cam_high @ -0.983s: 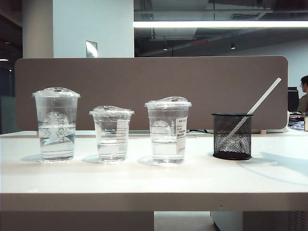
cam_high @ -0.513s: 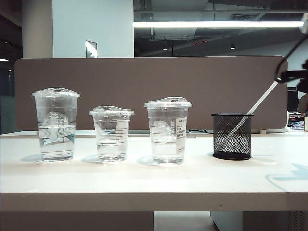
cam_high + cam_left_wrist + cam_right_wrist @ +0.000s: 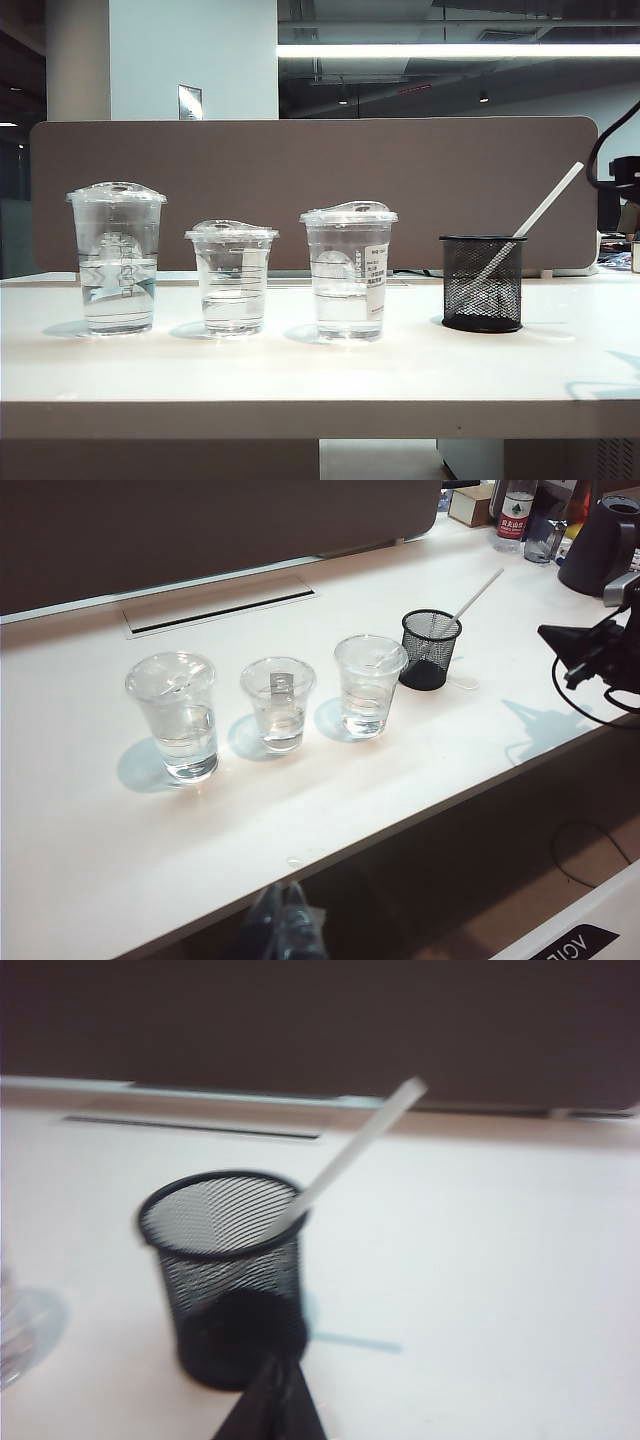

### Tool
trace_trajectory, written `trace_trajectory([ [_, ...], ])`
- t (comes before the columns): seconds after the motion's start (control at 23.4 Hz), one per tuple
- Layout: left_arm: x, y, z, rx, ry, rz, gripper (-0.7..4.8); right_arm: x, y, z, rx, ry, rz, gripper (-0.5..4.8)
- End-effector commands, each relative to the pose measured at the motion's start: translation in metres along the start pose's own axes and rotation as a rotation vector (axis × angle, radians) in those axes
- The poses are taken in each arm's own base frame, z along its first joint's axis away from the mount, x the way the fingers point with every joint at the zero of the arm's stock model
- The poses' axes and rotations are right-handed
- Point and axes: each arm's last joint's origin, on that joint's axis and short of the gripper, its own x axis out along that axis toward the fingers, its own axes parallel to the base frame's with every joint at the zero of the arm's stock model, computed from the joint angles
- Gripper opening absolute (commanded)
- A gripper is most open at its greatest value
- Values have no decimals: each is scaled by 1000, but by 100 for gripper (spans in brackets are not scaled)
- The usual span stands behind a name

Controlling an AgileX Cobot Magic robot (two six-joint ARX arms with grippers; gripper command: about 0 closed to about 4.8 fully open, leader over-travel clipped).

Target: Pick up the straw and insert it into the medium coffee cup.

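Item: long, thin white plastic straw. It stood tilted in a black wire-mesh pen cup, lower end inside, upper end leaning out over the rim toward the right of the exterior view. Nothing gripped it.

Item: medium clear plastic lidded coffee cup with a white label sticker. It stood upright on the white table, just left of the mesh cup and apart from it, partly filled with clear liquid.

Other stock: a short clear lidded cup stood left of the medium one, and a tall clear lidded cup without sticker at the far left. All three stood in a row, none touching. A brown partition panel ran behind the table.

Right gripper: its dark fingertips sat together, pressed into one point, holding nothing, low in front of the mesh cup. The right wrist view was blurred.

Left gripper: it hung off the near table edge, well apart from all cups. Its jaws were shut on nothing.

View notes: the left wrist view showed the right arm beside the table's far end, plus bottles at the back corner. The exterior view alone made the sticker readable as a label.
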Motion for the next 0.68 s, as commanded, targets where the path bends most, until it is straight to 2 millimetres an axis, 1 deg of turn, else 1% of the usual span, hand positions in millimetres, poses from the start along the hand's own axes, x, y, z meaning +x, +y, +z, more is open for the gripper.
trace_trajectory([
  [0.04,0,0,2,3,-14,-2,-4,-3,2,-1,4,-3,42,3],
  [0.34,0,0,2,3,-14,-2,-4,-13,3,-14,8,44,43,4],
  [0.43,0,0,2,3,-14,-2,-4,-14,4,-15,10,51,72,6],
  [0.47,0,0,2,3,-14,-2,-4,-14,4,-15,13,50,96,59],
  [0.51,0,0,2,3,-14,-2,-4,-14,5,-15,33,50,106,89],
  [0.68,0,0,2,3,-14,-2,-4,-13,4,-14,64,39,70,104],
])
